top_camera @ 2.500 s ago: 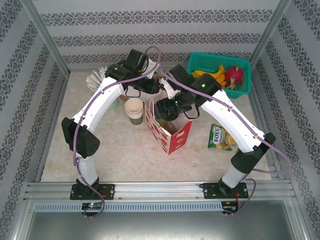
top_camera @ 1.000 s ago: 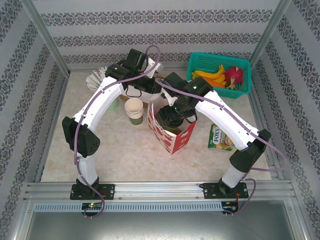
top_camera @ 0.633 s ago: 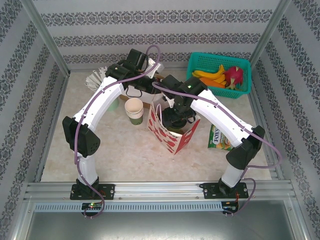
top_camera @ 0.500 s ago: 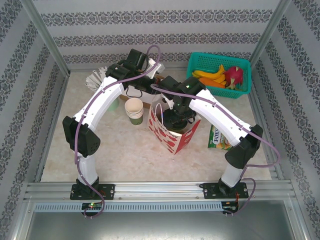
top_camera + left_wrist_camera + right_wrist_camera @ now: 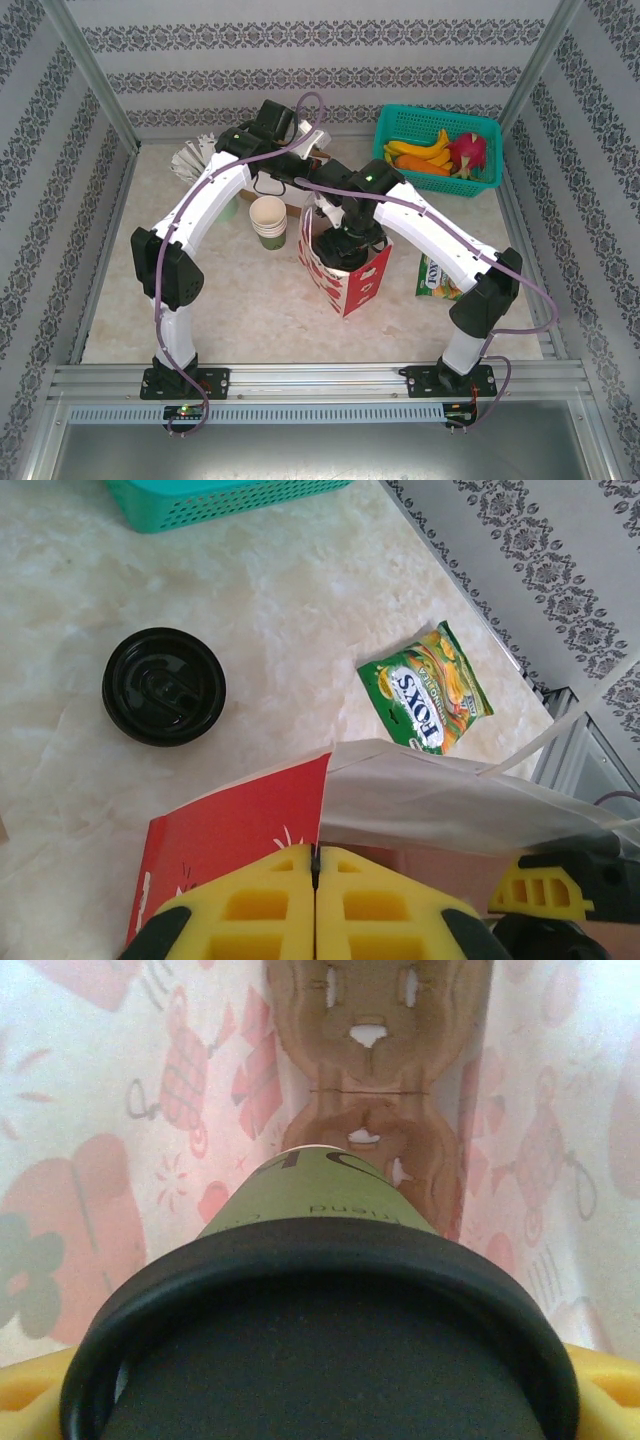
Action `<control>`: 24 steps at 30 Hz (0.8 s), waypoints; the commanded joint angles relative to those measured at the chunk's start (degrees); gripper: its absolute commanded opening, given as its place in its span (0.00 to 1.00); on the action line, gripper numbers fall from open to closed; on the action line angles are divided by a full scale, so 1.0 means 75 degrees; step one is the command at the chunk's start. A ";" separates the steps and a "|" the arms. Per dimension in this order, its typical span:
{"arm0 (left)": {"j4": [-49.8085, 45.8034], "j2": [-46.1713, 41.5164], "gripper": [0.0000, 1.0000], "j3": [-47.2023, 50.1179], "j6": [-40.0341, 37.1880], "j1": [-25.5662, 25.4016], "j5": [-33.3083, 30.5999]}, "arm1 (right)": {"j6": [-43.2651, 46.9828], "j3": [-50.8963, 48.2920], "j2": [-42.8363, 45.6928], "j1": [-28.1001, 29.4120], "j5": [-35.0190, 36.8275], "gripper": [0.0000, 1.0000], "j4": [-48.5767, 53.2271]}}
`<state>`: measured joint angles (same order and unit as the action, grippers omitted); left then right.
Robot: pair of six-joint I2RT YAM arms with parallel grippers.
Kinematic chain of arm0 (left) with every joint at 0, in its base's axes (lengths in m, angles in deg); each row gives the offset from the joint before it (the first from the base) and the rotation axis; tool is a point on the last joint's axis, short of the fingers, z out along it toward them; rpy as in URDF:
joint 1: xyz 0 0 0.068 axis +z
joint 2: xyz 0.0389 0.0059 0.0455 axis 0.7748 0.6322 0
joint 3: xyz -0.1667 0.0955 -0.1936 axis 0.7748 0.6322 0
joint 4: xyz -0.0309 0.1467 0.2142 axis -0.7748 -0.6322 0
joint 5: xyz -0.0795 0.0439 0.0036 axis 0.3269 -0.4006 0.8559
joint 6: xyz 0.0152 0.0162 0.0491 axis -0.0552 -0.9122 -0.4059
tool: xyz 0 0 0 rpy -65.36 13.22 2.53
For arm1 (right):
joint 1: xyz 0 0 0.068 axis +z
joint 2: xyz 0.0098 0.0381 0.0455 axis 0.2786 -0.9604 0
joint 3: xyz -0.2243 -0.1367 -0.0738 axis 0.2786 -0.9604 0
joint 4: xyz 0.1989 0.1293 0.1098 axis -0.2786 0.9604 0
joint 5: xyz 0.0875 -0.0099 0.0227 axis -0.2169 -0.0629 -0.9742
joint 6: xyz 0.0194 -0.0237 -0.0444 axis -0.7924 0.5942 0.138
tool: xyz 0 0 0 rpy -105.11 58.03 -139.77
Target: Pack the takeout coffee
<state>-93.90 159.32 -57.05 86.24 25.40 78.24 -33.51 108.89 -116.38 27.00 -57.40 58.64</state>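
- Right wrist: right pincer (image 5: 320,1390) pinching lidded coffee cup (image 5: 320,1200), inside paper bag (image 5: 230,820) mid-tabletop.
- Cardboard carrier (image 5: 370,1090) lies straight below cup, long axis running away from pincer.
- Left pincer (image 5: 315,880) pressed together on bag rim.

Red bag (image 5: 352,285), green cup (image 5: 320,1195), black lid (image 5: 320,1360).

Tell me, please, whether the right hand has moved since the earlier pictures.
Yes. From above, the right hand with its coffee cup has sunk into the red bag, wrist swinging left, away from the green basket.
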 commanded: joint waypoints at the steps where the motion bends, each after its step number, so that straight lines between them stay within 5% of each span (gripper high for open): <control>1: -0.0273 -0.0054 0.20 -0.0217 -0.0441 0.0067 0.0146 | -0.0346 -0.0154 0.0302 -0.0152 0.0581 0.72 0.0017; 7: -0.0865 -0.0244 0.45 -0.0164 -0.1321 0.0061 0.0075 | -0.0384 -0.0359 0.0426 -0.0187 0.0478 0.72 -0.0255; 13: -0.1344 -0.0326 0.55 -0.0193 -0.2097 0.0036 -0.0508 | -0.0359 -0.0414 0.0432 -0.0226 0.0443 0.72 -0.0267; 16: -0.1242 -0.0350 0.54 -0.0161 -0.2143 0.0040 -0.0882 | -0.0352 -0.0414 0.0392 -0.0230 0.0408 0.72 -0.0267; 24: -0.1117 -0.0309 0.29 -0.0161 -0.2145 0.0040 -0.0715 | -0.0338 -0.0355 0.0239 -0.0228 0.0373 0.72 -0.0235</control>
<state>-101.38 159.29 -57.05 71.68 25.40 72.54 -35.50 106.27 -114.48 25.91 -54.88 56.48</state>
